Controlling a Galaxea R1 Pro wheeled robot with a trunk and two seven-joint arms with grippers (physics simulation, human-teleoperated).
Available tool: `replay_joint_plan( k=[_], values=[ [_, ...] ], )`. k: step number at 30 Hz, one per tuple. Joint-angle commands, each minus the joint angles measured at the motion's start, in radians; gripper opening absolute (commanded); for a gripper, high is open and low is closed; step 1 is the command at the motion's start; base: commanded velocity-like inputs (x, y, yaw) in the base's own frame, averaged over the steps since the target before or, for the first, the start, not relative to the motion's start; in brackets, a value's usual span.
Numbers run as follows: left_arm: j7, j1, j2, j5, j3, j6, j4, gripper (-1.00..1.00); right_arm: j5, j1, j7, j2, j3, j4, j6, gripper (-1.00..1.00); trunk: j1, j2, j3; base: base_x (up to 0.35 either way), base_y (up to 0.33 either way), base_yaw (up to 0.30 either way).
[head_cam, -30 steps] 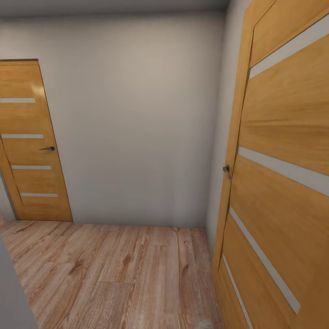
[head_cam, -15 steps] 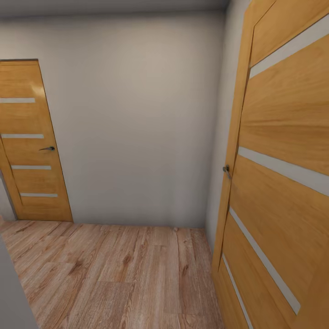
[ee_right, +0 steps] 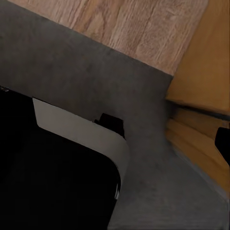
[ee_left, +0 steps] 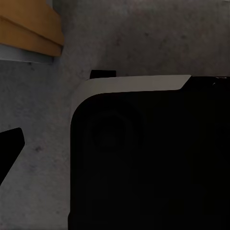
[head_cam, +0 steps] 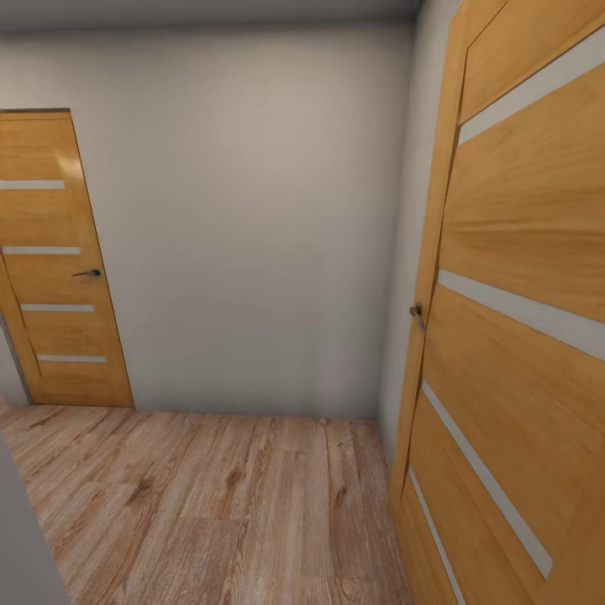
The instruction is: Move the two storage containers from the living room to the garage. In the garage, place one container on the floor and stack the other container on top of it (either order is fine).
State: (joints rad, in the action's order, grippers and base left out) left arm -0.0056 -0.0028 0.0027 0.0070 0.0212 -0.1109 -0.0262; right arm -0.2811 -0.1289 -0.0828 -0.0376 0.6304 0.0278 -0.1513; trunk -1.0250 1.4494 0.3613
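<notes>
The two storage containers are out of view. The head view looks into a hallway with light wood plank flooring [head_cam: 210, 496] and a pale grey wall [head_cam: 252, 218]. In the left wrist view a dark fingertip [ee_left: 9, 148] pokes in at the edge over rough dark grey floor [ee_left: 143, 38]. In the right wrist view another dark fingertip [ee_right: 223, 139] shows at the edge, where grey floor [ee_right: 96, 76] meets wood planks [ee_right: 134, 24]. Neither view shows how the jaws stand.
An orange wooden door [head_cam: 521, 336] with a metal handle [head_cam: 417, 313] stands open close on the right. A shut door of the same kind [head_cam: 59, 252] is at the far left. My black, white-edged base [ee_left: 153, 163] shows in the wrist views, near a door's bottom edge [ee_right: 206, 81].
</notes>
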Motion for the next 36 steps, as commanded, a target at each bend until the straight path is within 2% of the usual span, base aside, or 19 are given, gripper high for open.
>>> replay_joint_plan(
  k=[1, 4, 6, 10, 20, 36],
  values=[
    [-0.001, 0.000, 0.000, 0.001, 0.002, -0.003, 0.000, 1.00, -0.013, 0.008, -0.013, -0.004, 0.006, 0.003, -0.012, 1.00, 0.000, 0.001, 0.001, 0.000, 0.000, 0.000],
    [-0.001, 0.000, -0.001, 0.001, 0.001, -0.003, 0.000, 1.00, -0.009, 0.044, -0.026, -0.018, 0.006, 0.003, -0.023, 1.00, 0.000, 0.001, 0.001, 0.000, 0.000, 0.000],
    [-0.001, 0.000, -0.001, 0.001, 0.001, -0.003, 0.000, 1.00, -0.007, 0.048, -0.028, -0.035, 0.006, 0.003, -0.019, 1.00, 0.000, 0.001, 0.001, 0.000, 0.000, 0.000],
    [-0.001, 0.000, -0.001, 0.001, 0.001, -0.003, 0.000, 1.00, -0.006, 0.050, -0.030, -0.044, 0.006, 0.003, -0.016, 1.00, 0.000, 0.001, 0.001, 0.000, 0.000, 0.000],
    [-0.001, 0.000, -0.001, 0.001, 0.000, -0.003, 0.000, 1.00, -0.012, 0.072, -0.026, -0.045, 0.006, 0.004, -0.020, 1.00, 0.000, 0.001, 0.001, 0.000, 0.000, 0.000],
    [-0.001, 0.000, 0.000, 0.001, 0.000, -0.002, 0.000, 1.00, -0.008, 0.074, -0.026, -0.045, 0.006, 0.003, -0.023, 1.00, 0.000, 0.001, 0.001, 0.050, -0.035, 0.000]
  ],
)
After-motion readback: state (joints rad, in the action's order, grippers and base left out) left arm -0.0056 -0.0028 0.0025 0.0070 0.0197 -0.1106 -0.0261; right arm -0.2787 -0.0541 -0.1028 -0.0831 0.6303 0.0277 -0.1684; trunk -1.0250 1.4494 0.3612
